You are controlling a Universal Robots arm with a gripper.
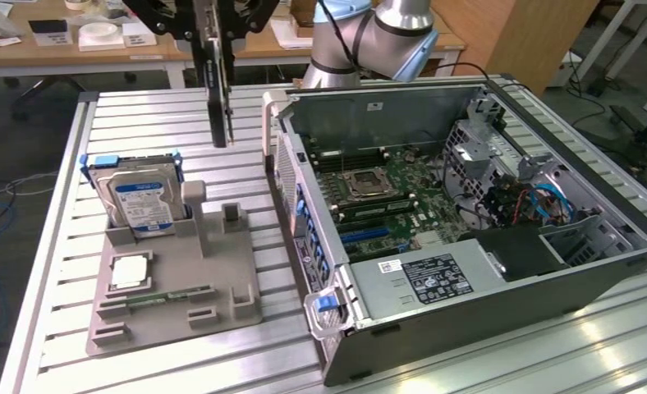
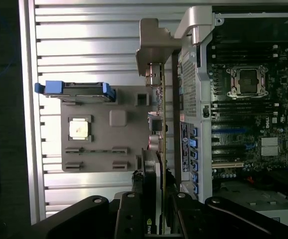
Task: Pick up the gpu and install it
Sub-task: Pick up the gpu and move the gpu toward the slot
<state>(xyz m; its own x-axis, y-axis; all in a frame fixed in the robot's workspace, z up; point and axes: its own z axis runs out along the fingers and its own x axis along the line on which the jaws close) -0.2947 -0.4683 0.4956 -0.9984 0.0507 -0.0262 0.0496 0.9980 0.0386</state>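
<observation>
Above the table point(image 1: 137, 115), between the grey parts holder point(image 1: 225, 287) and the open computer case point(image 1: 291, 164), the gpu point(image 1: 224, 115) hangs edge-on and upright, clear of every surface. In the wrist view its thin green edge runs just beside the case's side wall, with what I take to be its silver bracket point(image 2: 154, 50) at the far end.

Hazards, as I judge them from my station:
- Collision with the case wall. The card sits near the wall's rim. A sideways transfer made too low would strike the rim with the card's lower edge.
- Rotation in the grip. The card is held by its two flat faces near one end only. A knock or a fast swing could pivot it, and the connector edge would then meet the slot point(image 1: 368, 234) at an angle.
- Misalignment on the motherboard point(image 1: 401, 189). The slots lie close together, so a small lateral error could put the card against the wrong one or against the nearby memory banks.
- Bracket fouling. The bracket could catch the case's rear frame if the card goes down tilted.

Tool state: the tool point(image 2: 159, 204) is partly closed, its fingers clamped on the gpu's two faces with the card between them. It touches nothing else.

On the holder, the hard drive point(image 1: 143, 201) stands upright in its own cradle, well apart from the card.
</observation>
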